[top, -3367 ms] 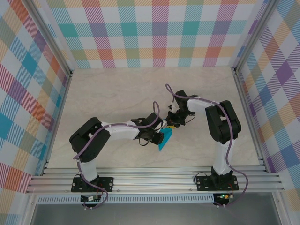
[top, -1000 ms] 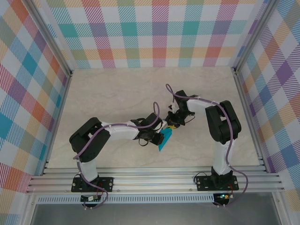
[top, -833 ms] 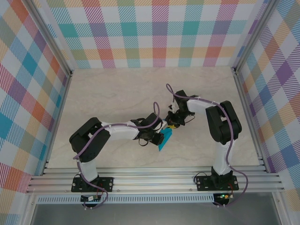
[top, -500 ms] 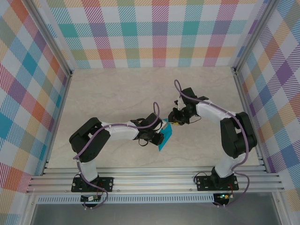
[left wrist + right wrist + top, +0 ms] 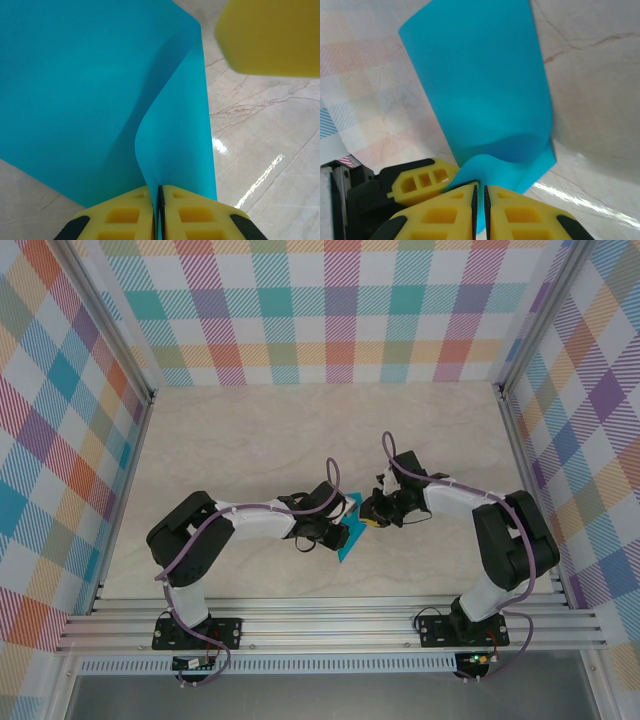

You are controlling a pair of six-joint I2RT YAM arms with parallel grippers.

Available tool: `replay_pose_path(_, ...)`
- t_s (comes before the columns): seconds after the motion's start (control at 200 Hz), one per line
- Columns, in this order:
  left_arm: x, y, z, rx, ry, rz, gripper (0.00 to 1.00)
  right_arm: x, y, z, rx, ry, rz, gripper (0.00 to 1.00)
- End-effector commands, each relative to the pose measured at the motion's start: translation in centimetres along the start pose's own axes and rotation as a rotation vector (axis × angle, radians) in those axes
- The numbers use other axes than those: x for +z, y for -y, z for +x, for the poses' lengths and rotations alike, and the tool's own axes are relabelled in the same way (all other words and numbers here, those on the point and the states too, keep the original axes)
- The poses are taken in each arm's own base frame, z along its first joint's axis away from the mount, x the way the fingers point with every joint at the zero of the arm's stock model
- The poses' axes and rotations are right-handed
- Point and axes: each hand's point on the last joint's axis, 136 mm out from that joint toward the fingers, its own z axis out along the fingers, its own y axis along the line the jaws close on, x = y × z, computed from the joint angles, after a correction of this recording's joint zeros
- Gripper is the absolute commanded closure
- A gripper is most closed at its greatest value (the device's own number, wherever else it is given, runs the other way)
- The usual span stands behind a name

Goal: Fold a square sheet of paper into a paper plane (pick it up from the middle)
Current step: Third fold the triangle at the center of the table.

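From my seat, the square sheet of paper (image 5: 349, 538) is on the marble-look table (image 5: 250, 440), held by the left arm only, a little toward 5 o'clock from the table's middle in the top view. The left arm reaches it from 9 o'clock and the right arm comes near it from 3 o'clock. On the left wrist camera, the left gripper (image 5: 159, 192) is clamped on the sheet's lower edge at 6 o'clock: the two yellow pads are pressed together with just the thin teal paper between them. The paper rises from there in a soft curl, one flap spreading toward 10 o'clock and a narrower one toward 12. A yellow finger (image 5: 270, 37) of the other arm sits blurred at 1 o'clock, just beside the sheet's upper corner. On the right wrist camera, the right gripper (image 5: 479, 192) is above the paper at 6 o'clock, pads nearly touching with nothing caught between. The sheet bulges above the gripper and spreads toward 12 o'clock, bent rather than creased flat.
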Motion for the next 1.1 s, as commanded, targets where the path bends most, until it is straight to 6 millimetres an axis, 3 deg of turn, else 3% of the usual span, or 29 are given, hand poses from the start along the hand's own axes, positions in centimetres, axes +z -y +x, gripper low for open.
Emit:
replay_pose_path(0.0,-0.1,-0.7,1.0,-0.013,-0.032,-0.011,0.88,1.2,-0.6,0.0,0.008,-0.017,-0.049,0.86)
replay_pose_path(0.23,-0.2,-0.5,1.0,-0.013,-0.031,-0.006,0.88,2.4,1.0,0.2,0.026,-0.043,-0.006,0.86)
replay_pose_path(0.715,-1.2,-0.2,0.5,0.001,-0.018,-0.007,0.88,2.7,2.5,0.5,0.017,-0.052,0.057,0.85)
replay_pose_path(0.885,-1.3,-0.1,0.3,0.009,-0.026,-0.004,0.88,2.5,1.8,0.2,0.004,-0.052,0.045,0.84)
replay_pose_path(1.095,-0.7,-0.3,0.9,0.007,-0.050,-0.005,0.88,1.1,0.2,-1.9,-0.057,-0.008,0.095,0.83)
